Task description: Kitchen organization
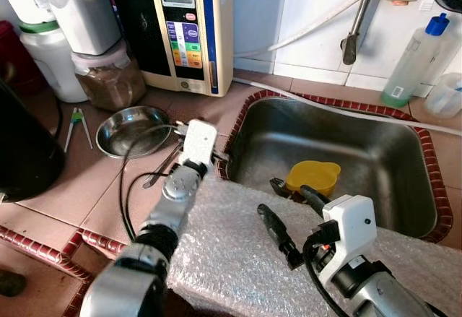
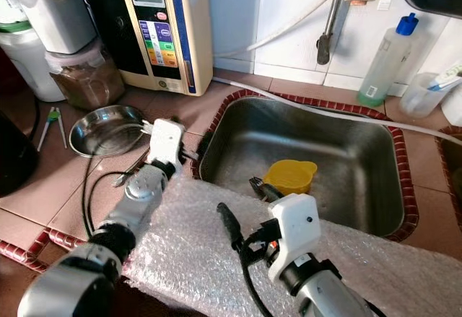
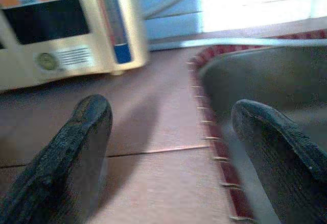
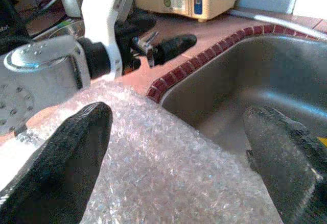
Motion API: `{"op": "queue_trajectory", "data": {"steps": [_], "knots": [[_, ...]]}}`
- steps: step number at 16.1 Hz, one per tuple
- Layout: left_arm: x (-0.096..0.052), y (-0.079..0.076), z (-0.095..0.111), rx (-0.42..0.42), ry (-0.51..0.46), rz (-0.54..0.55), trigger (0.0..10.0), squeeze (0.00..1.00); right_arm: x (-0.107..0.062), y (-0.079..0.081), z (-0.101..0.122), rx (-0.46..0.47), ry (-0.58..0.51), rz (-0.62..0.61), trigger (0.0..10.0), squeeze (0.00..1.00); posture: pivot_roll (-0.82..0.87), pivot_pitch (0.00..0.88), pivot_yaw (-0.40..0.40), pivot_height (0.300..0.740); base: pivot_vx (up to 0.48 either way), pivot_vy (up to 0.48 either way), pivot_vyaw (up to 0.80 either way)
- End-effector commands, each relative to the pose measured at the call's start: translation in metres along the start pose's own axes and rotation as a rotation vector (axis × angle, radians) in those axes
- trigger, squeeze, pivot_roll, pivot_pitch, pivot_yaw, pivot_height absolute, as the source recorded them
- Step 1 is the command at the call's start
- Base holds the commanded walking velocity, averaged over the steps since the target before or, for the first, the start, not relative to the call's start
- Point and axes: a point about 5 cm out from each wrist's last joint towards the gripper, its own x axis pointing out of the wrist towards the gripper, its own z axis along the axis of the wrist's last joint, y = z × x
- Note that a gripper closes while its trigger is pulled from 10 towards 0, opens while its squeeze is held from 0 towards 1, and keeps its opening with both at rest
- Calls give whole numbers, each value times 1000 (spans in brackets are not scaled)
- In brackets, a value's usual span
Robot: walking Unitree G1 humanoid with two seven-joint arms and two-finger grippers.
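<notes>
My left gripper hovers open over the tiled counter between a steel bowl and the sink's red-tiled rim. Nothing is between its fingers in the left wrist view. A metal utensil lies on the counter beneath that arm. My right gripper stands open over the bubble wrap at the sink's near edge, holding nothing. Just beyond it, a yellow plastic container lies on the floor of the steel sink.
A cream water machine and a jar of brown contents stand at the back of the counter. A black appliance is at far left. A blue-capped bottle stands behind the sink, where a white hose runs.
</notes>
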Motion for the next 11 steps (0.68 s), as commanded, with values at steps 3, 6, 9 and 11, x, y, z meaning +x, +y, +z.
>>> {"op": "queue_trajectory", "data": {"steps": [3, 6, 9, 11], "knots": [[3, 6, -3, 37, 45, 34, 10000, 0, -2, 2, 3, 0, -4, -3, 10000, 0, -168, 124, 68, 740, 0, 0, 0], [1, 14, -16, 103, 171, 59, 10000, 0, -1, 1, 3, -4, -3, -3, 10000, 0, -166, 123, 66, 740, 0, 0, 0], [-1, 19, -23, 132, 232, 80, 10000, 0, 0, 2, 3, -5, 1, -1, 10000, 0, -166, 123, 66, 740, 0, 0, 0], [-1, 20, -24, 146, 246, 86, 10000, 0, 0, 2, 2, -3, 4, 0, 10000, 0, -166, 122, 66, 740, 0, 0, 0]]}}
